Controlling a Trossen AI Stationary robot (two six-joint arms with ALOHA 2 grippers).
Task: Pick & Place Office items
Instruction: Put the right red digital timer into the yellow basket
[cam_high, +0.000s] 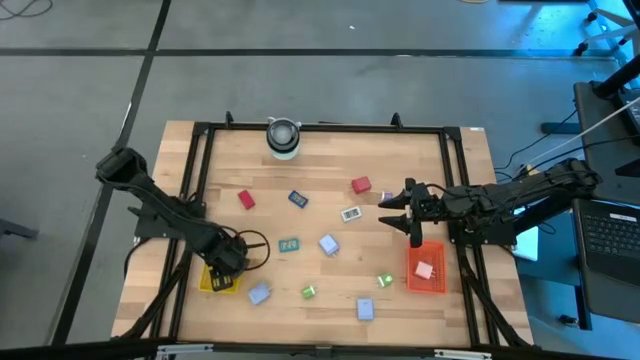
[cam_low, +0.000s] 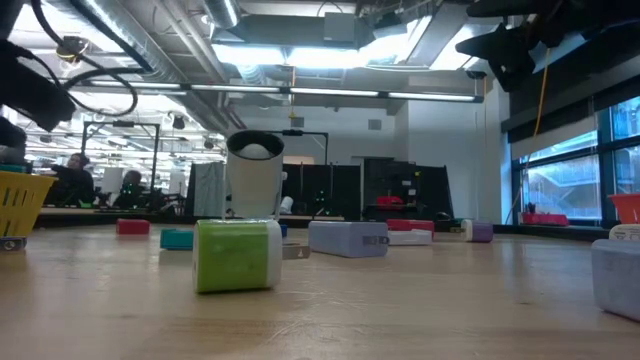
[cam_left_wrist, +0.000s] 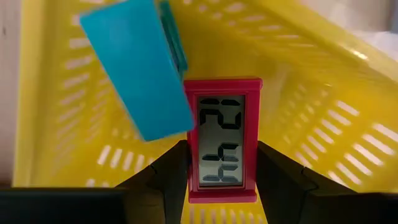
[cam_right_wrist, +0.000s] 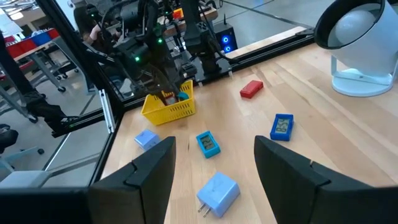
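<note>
overhead and table-level views share the table (cam_high: 330, 300); the wrist views both show the yellow tray (cam_right_wrist: 169, 107).

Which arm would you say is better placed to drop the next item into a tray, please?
Left. The left tool is shut on a red clock directly above the yellow tray, where a teal item already lies. The right tool is open and empty, raised near the red tray.

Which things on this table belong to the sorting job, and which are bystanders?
Job:
- small red digital clock, held in left gripper over yellow slotted tray
- teal block there too
- red tray
- green plug-in chargers

Bystanders:
- round grey-white cylinder
- right gripper, open, empty
</note>
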